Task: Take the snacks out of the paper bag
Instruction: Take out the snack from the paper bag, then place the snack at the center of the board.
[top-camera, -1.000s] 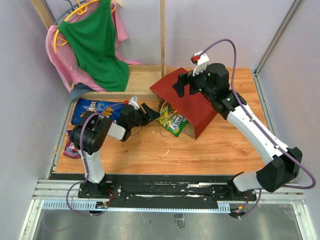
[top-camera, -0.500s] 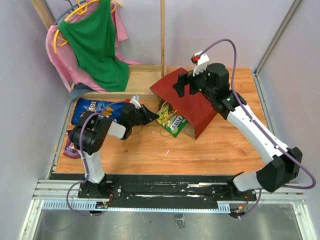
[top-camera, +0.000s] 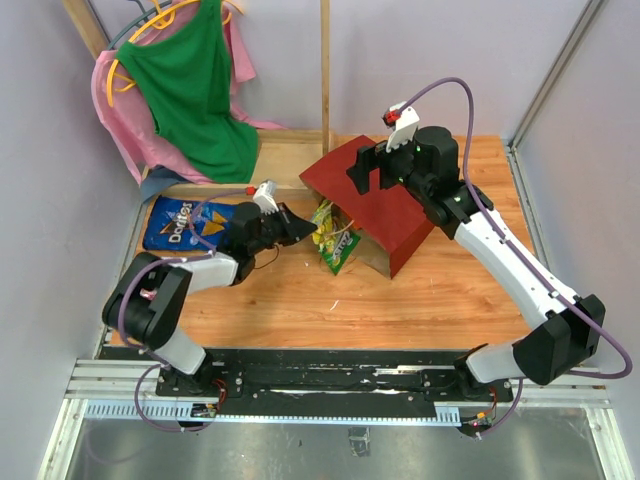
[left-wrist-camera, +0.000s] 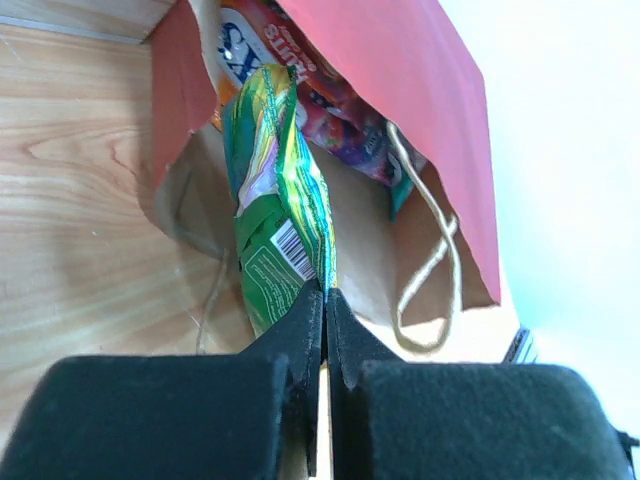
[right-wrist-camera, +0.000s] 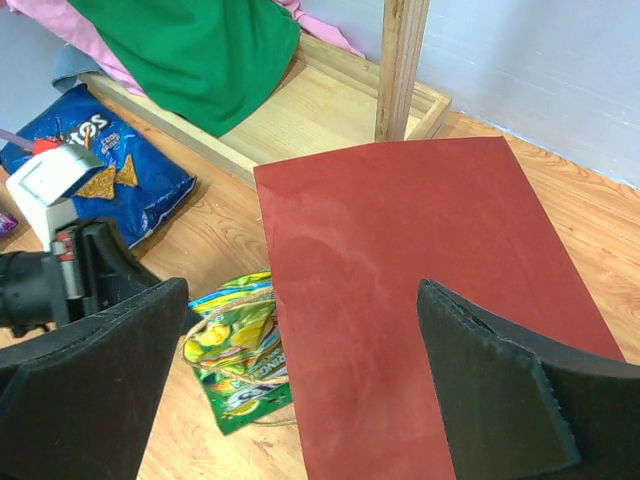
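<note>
The yellow-green packet sticks out of the paper bag, which lies on its side near the desk's far edge. The left gripper is clamped on just the packet's bottom seam. That thin hold may slip, or the bag may drag along, since the right gripper hovers above, spread wide and empty.

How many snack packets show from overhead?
2: a big blue Doritos bag, far left; a glossy green packet at the mouth of the dark red paper bag. Others may hide inside.
</note>
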